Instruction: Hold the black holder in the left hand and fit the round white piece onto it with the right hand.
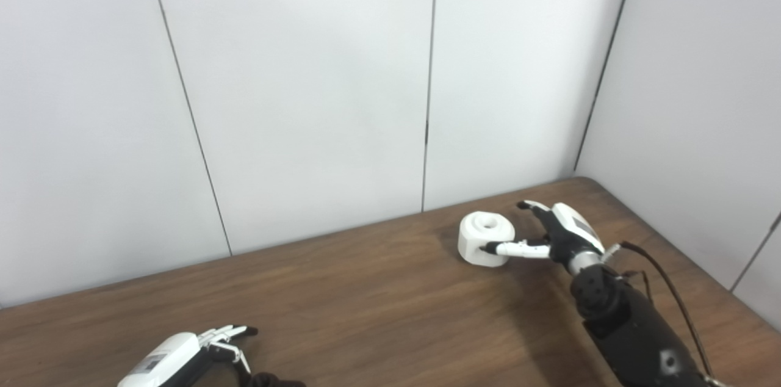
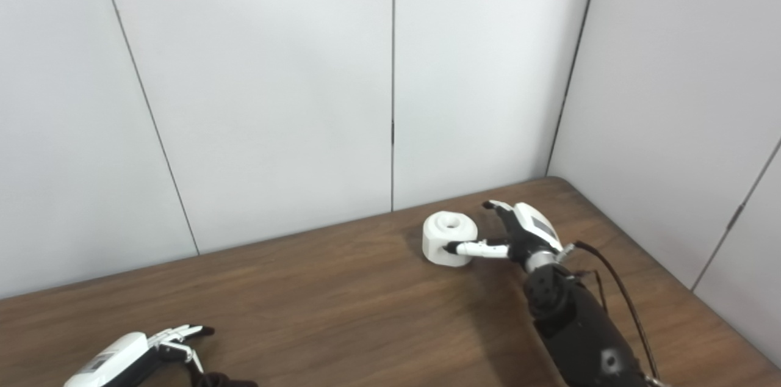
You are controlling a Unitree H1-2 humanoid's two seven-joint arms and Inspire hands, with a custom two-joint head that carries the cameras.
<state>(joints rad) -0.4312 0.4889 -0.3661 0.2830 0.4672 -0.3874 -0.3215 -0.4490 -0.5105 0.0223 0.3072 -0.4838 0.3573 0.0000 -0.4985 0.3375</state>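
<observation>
White round piece, one, touched by right hand.

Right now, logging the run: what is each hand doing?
Left hand: low at the frame's edge, fingers apart; whether it holds anything cannot be told.
Right hand: open, fingers spread around the round white piece.

Right hand, fingers spread, touches round white piece on the surface. Left hand rests near the bottom edge.
</observation>
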